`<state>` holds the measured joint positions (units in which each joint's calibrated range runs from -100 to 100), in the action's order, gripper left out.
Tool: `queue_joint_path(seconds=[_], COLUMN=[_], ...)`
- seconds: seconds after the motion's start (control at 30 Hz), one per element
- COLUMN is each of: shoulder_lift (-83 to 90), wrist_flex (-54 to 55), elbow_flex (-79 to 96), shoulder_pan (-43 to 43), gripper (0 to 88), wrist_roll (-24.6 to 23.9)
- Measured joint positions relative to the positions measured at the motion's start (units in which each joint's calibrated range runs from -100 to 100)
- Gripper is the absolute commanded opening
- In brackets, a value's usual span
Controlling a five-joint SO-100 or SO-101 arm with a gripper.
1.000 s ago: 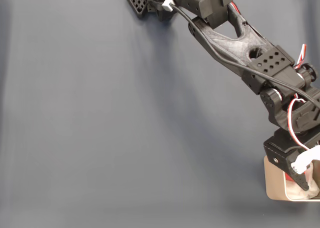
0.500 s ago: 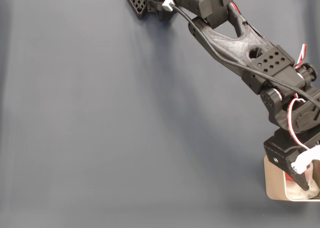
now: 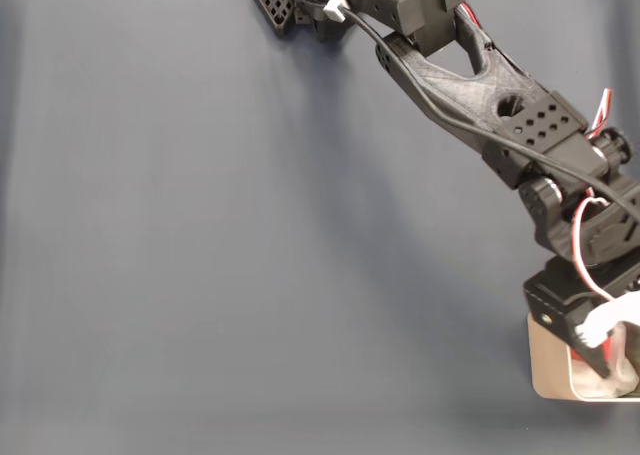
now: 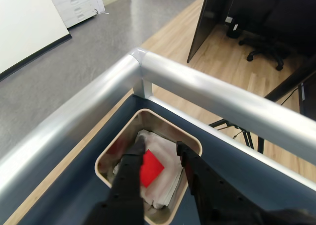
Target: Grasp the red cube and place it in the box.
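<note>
Overhead fixed view; wrist view downward, box shared

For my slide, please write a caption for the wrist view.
Black gripper poised over the pale box, small red cube below its fingers.

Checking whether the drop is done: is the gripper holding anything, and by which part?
It holds nothing: the red cube lies on the cloth in the box, below the open gripper fingers.
</note>
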<state>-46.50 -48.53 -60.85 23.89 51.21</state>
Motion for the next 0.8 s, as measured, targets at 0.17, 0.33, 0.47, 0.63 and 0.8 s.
queue_joint_path(seconds=[0.17,0.33,0.47,0.63,0.8], shoulder_lift=[6.9,18.6,29.8,48.2,71.0], wrist_flex=[1.4,5.3,7.2,9.0,12.4], elbow_flex=[9.4,23.4,36.5,56.9,82.8], shoulder_pan=[-5.6,-13.7,-18.2,-21.1,-21.1], gripper=[0.0,0.0,0.0,0.0,0.0], wrist_roll=[-0.2,-0.2,-0.2,-0.2,0.1])
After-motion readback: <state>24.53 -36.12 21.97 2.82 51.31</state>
